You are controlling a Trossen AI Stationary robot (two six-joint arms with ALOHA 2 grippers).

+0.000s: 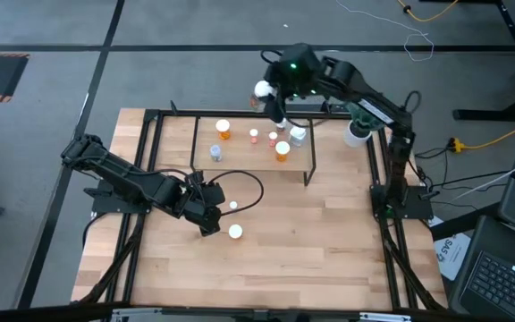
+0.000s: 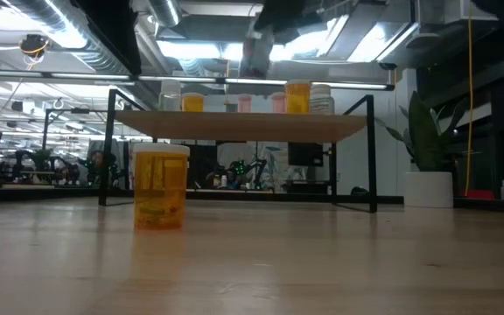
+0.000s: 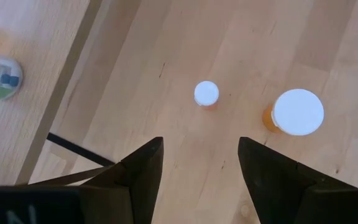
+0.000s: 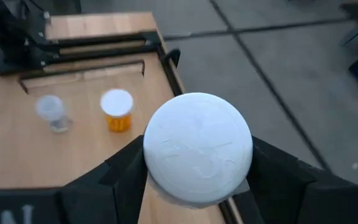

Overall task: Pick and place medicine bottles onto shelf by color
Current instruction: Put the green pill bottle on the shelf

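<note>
Seven white-capped medicine bottles counted on light-wood shelf (image 1: 206, 134) near table's far edge. Eighth, white-capped bottle (image 4: 197, 148), pinched in right gripper (image 1: 265, 90) beyond shelf's far edge. Two orange bottles (image 1: 235, 232) left mid-table beside spread-fingered left gripper (image 1: 213, 215).

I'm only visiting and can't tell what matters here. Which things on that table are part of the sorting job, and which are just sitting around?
Part of the job:
- bottles on the shelf
- shelf
- two loose bottles
- white-capped bottle, gripped by the right gripper
- left gripper, open over the loose pair

Just lying about:
- white pot
- black cable
</note>
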